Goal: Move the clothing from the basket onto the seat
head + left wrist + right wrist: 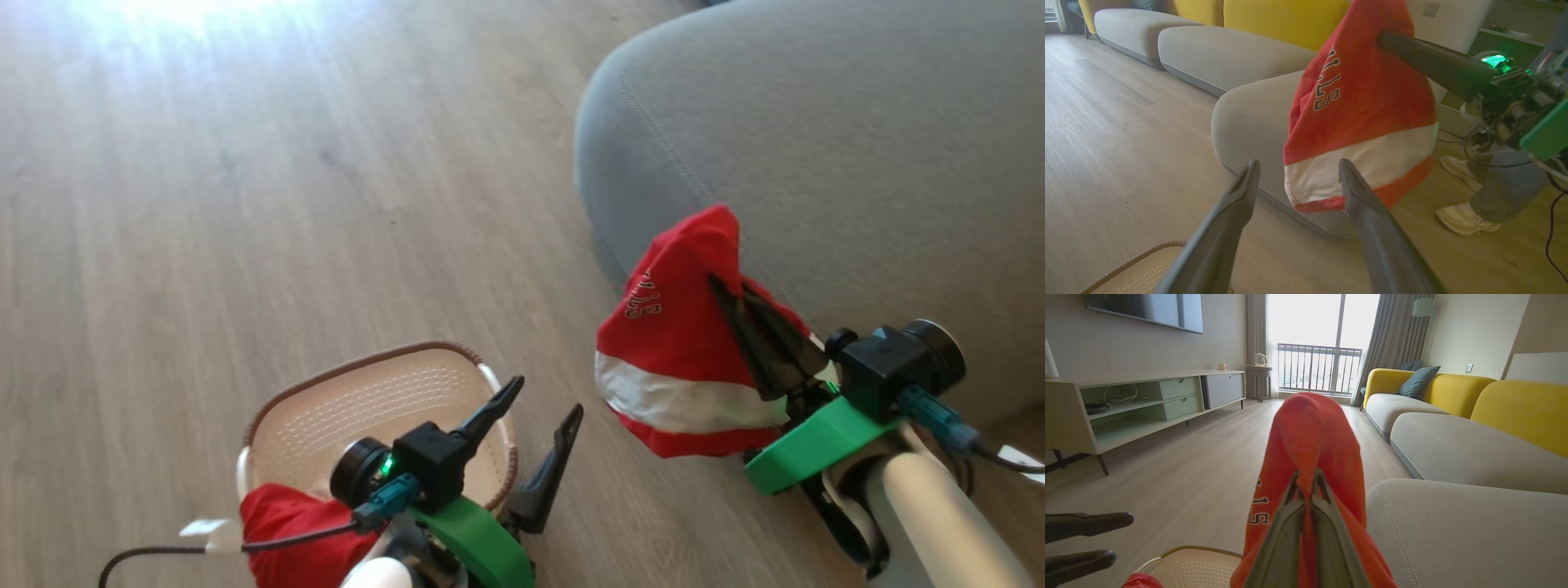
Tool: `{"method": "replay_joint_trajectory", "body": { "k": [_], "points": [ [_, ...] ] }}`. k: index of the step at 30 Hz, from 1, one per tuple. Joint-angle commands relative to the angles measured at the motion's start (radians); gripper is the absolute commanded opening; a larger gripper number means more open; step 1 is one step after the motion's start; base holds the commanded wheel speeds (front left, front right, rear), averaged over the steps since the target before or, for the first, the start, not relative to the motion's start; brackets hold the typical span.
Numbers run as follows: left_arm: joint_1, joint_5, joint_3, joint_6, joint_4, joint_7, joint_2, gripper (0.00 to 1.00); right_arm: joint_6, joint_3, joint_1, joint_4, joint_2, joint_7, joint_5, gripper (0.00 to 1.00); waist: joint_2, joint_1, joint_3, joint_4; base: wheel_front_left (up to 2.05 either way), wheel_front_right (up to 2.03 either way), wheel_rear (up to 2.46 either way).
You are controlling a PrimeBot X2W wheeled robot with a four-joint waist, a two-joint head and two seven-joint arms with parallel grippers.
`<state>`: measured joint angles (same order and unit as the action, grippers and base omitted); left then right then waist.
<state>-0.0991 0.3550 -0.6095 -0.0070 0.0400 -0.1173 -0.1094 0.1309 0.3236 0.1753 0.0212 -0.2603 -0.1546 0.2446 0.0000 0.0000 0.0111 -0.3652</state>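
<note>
My right gripper is shut on a red garment with a white band and lettering, which hangs in the air beside the rounded edge of the grey seat. The right wrist view has the fabric pinched between the closed fingers. My left gripper stands open and empty over the basket's right rim. The cream basket sits on the floor at the lower left, with another red garment over its near edge. In the left wrist view the hanging garment is just beyond my open fingers.
Pale wood floor stretches left of the seat. A person's feet in pale shoes stand near the sofa's end. A long sideboard lines the left wall. More grey cushions with yellow backs continue the sofa.
</note>
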Motion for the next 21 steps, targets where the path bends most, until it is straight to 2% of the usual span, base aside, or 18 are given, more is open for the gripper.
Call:
{"method": "replay_joint_trajectory", "body": {
  "k": [1,7,14,17,21],
  "points": [
    [-0.049,0.003,0.025,-0.006,-0.027,-0.012,0.011,1.0,0.0,-0.005,0.009,-0.051,-0.011,0.005,-0.006,0.0,0.0,0.0,0.012,-0.039,0.0,0.0,0.0],
    [-0.057,0.004,0.02,-0.005,-0.022,-0.011,0.009,1.0,0.0,-0.042,-0.007,-0.083,-0.011,0.013,-0.01,0.0,0.0,0.0,0.032,-0.059,0.0,0.0,0.0],
    [-0.078,0.002,0.018,-0.006,-0.03,-0.001,0.002,1.0,0.0,-0.077,0.001,-0.093,-0.002,0.008,-0.002,0.0,0.0,0.0,0.079,-0.046,0.0,0.0,0.0],
    [-0.1,-0.004,0.017,-0.008,-0.039,0.011,-0.004,1.0,0.0,-0.098,0.028,-0.08,0.005,-0.007,0.008,0.0,0.0,0.0,0.133,-0.033,0.0,0.0,0.0],
    [-0.16,-0.023,0.028,-0.007,-0.064,0.041,-0.023,1.0,0.0,-0.133,0.101,-0.058,0.028,-0.033,0.046,0.0,0.0,0.0,0.262,-0.012,0.0,0.0,0.0]
  ]
}}
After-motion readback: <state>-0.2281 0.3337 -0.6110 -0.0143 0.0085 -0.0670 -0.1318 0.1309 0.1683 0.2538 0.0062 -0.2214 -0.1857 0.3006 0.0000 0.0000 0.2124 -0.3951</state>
